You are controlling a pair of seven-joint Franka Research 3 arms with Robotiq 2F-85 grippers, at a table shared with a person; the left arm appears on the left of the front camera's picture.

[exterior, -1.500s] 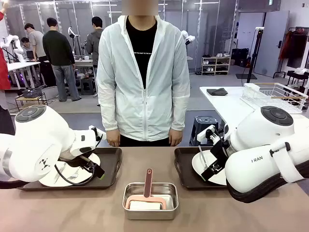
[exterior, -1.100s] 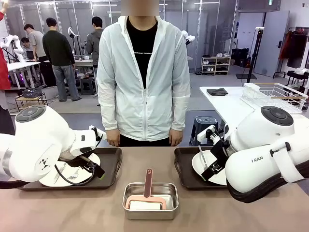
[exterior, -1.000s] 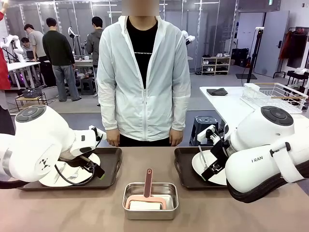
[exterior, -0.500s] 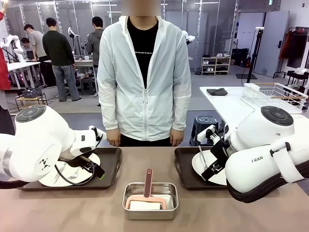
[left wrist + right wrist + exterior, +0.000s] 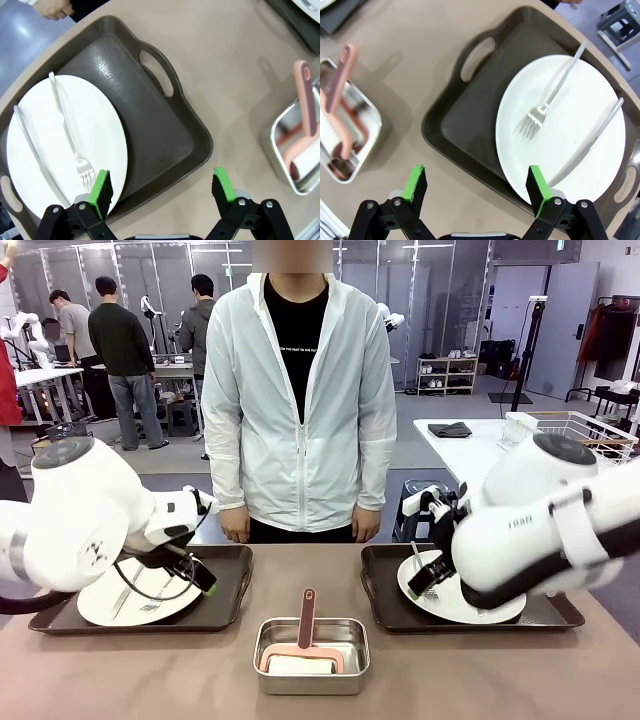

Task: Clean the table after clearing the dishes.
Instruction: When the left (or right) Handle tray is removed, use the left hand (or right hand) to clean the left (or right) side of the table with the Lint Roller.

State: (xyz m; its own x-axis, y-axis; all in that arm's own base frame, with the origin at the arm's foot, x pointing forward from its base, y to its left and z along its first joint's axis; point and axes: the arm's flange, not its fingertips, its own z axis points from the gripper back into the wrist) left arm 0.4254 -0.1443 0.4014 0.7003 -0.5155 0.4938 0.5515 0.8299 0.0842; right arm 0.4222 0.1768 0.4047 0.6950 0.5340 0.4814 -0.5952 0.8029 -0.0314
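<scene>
On the brown table (image 5: 180, 675) stand two dark handled trays. The left tray (image 5: 225, 608) carries a white plate (image 5: 120, 602) with a fork (image 5: 68, 127) and a knife (image 5: 31, 145). The right tray (image 5: 385, 605) holds a white plate (image 5: 470, 608) with a fork (image 5: 554, 92) and a knife (image 5: 590, 142). My left gripper (image 5: 200, 578) hangs open above the left tray's inner end (image 5: 165, 145), its green pads (image 5: 100, 186) wide apart and holding nothing. My right gripper (image 5: 425, 585) hovers open over the right tray's inner end (image 5: 470, 125), also with nothing in it.
A small steel pan (image 5: 311, 652) with a pink-handled white roller (image 5: 305, 625) sits at the table's near middle, between the trays. A person in a white jacket (image 5: 300, 420) stands at the far edge, hands down by the table. A white side table with a wire basket (image 5: 580, 435) stands far right.
Both arms have lifted and pulled back from the trays, so more of each plate shows. The grippers stay open. The trays, pan and person have not moved.
</scene>
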